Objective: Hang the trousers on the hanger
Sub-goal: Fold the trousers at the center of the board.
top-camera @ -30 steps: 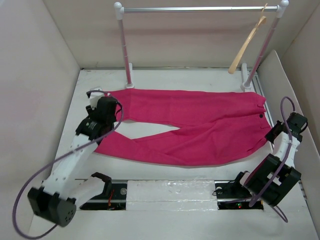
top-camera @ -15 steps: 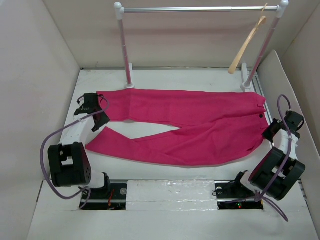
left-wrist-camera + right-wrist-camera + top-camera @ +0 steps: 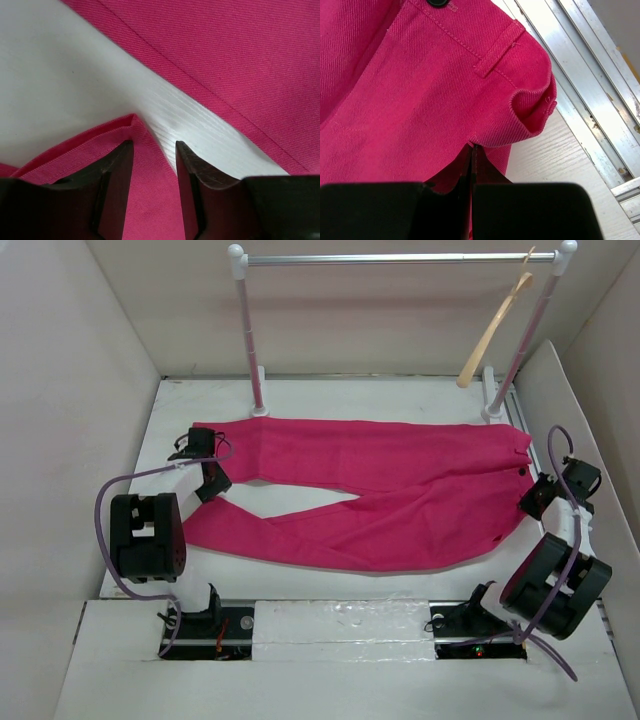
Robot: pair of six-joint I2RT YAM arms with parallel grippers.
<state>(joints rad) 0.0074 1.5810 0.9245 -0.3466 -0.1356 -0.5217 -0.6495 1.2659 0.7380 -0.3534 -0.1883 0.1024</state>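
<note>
The magenta-pink trousers (image 3: 400, 490) lie flat on the white table (image 3: 350, 395), legs to the left, waistband to the right. My left gripper (image 3: 214, 486) is at the near leg's hem end. In the left wrist view its jaws (image 3: 152, 147) stand apart with the hem corner (image 3: 145, 165) between them. My right gripper (image 3: 531, 498) is at the waistband's near corner. In the right wrist view it (image 3: 472, 147) is shut on the edge of the trousers (image 3: 420, 75), below a belt loop (image 3: 497, 47). The tan wooden hanger (image 3: 490, 335) hangs at the rail's right end.
A white-and-silver rail frame (image 3: 390, 258) stands at the back on two posts. Cardboard walls close in the left, back and right. A metal track (image 3: 600, 75) runs along the table's right edge next to the waistband.
The left arm folded back; its gripper came down onto the near leg's hem. The hem end shifted a little. The right gripper edged in to the waistband corner.
</note>
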